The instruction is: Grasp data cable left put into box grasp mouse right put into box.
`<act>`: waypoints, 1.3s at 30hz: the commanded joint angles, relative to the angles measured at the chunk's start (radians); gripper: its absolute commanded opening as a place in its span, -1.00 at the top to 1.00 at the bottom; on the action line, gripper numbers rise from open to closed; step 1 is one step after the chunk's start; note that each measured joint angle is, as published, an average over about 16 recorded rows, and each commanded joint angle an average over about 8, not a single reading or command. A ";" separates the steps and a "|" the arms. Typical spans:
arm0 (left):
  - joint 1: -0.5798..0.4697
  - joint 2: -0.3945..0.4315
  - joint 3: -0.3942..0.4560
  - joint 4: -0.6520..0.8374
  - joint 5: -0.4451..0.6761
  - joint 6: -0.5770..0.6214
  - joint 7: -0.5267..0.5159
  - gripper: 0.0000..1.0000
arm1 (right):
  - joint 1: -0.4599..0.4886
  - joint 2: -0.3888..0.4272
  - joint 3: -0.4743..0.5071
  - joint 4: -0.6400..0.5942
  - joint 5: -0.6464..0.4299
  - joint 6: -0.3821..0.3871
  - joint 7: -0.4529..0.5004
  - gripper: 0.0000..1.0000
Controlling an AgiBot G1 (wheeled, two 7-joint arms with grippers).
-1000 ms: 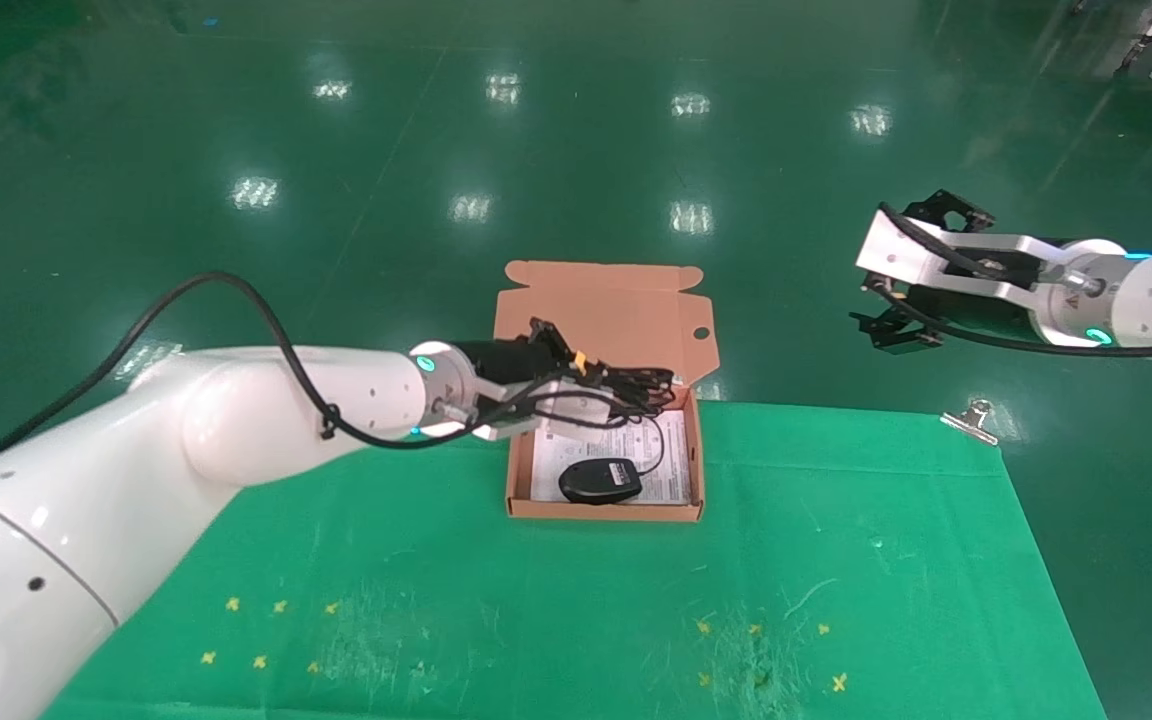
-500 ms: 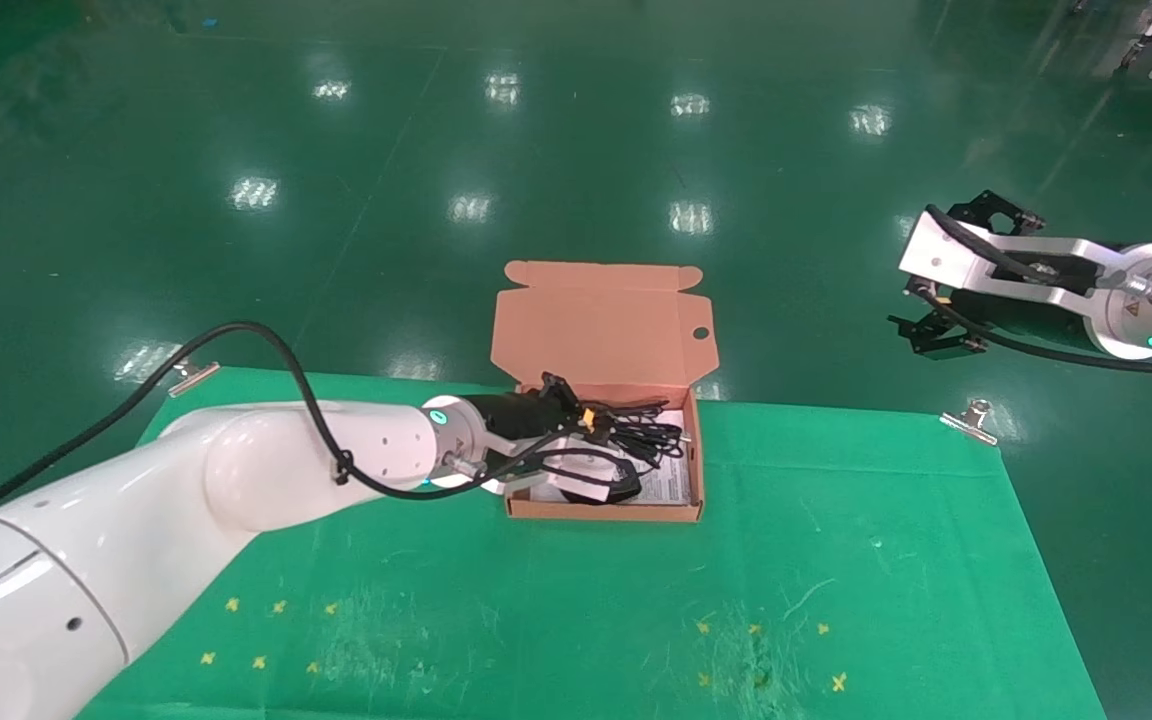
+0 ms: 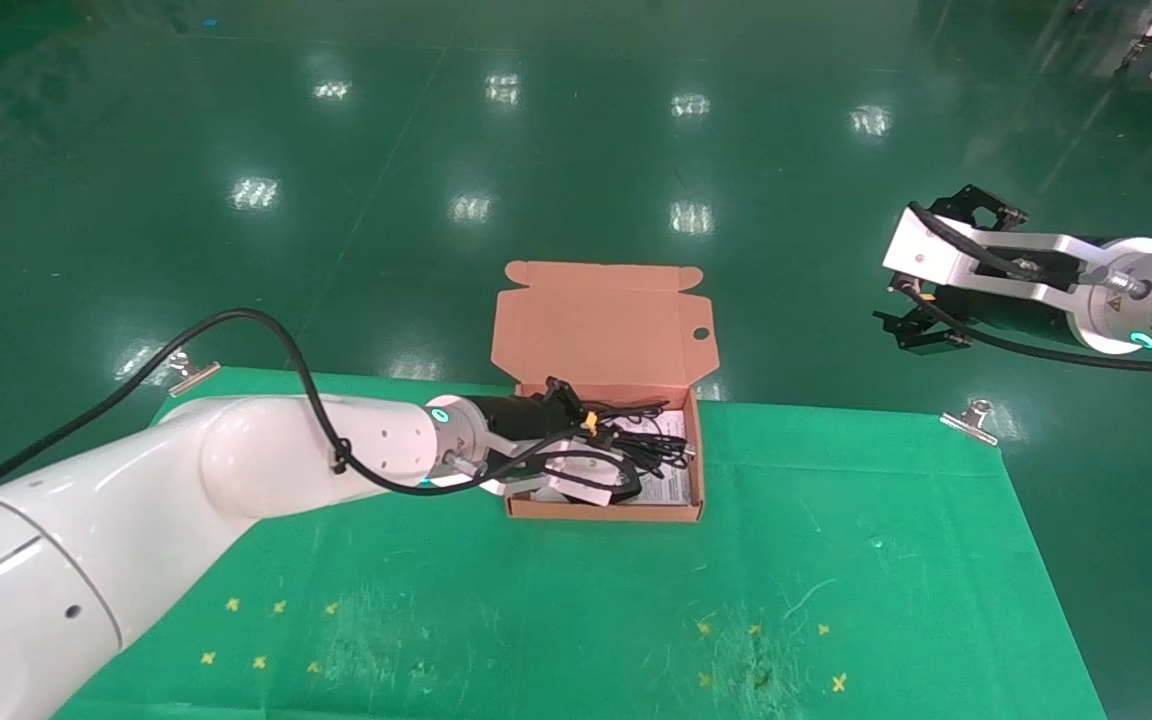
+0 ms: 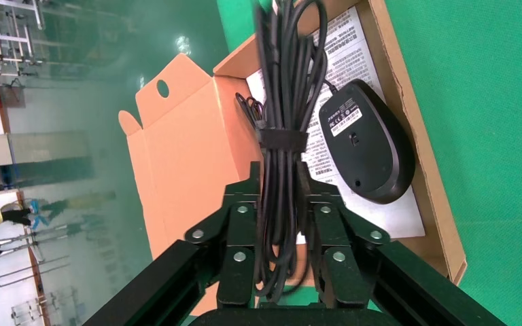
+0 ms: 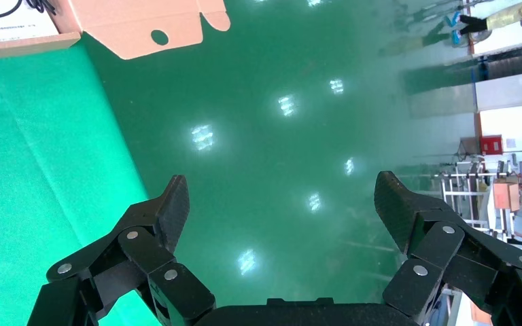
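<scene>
Green-cloth surface (image 3: 836,560) | left pincer (image 4: 282,204) clamped on data cable (image 4: 282,136), lowered into box (image 3: 698,470) since a second ago, release next | mouse (image 4: 366,142) inside box | right pincer (image 5: 282,204) wide, parked far right

A green cloth (image 3: 836,560) — yellow crosses (image 3: 256,632) on it — held by metal clips (image 3: 971,420).

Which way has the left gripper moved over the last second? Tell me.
Yes. The left gripper, shut on the cable, has come down and toward the robot, into the box.
</scene>
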 commanded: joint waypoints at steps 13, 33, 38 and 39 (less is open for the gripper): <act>-0.005 -0.021 -0.012 -0.024 0.001 -0.002 -0.008 -1.00 | 0.000 0.000 0.000 -0.003 0.001 0.001 0.000 -1.00; -0.134 -0.051 -0.075 -0.038 0.009 -0.165 -0.072 -1.00 | 0.097 -0.034 -0.002 -0.001 -0.082 0.011 -0.045 -1.00; -0.097 -0.096 -0.136 -0.074 -0.042 -0.103 -0.103 -1.00 | 0.070 -0.029 0.028 0.010 -0.036 -0.037 -0.062 -1.00; -0.084 -0.110 -0.155 -0.085 -0.059 -0.080 -0.113 -1.00 | 0.058 -0.025 0.041 0.014 -0.014 -0.052 -0.066 -1.00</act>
